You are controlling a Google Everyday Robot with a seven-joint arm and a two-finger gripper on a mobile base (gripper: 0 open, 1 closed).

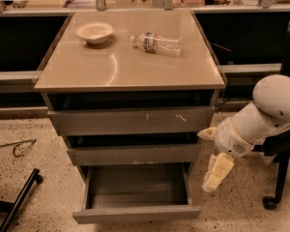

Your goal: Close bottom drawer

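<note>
The bottom drawer (135, 212) of the tan-topped cabinet (130, 71) is pulled far out, an empty shallow grey box with a plain front. The middle drawer (133, 153) and the top drawer with white scratch marks (130, 121) stand slightly out. My gripper (216, 172) hangs from the white arm (261, 117) just right of the cabinet, beside the bottom drawer's right side wall, fingers pointing down, not touching it.
A white bowl (94, 32) and a plastic bottle lying on its side (157, 42) are on the cabinet top. A black chair base (275, 192) is at the right. A black bar (17, 199) and a wire (17, 148) lie on the speckled floor at the left.
</note>
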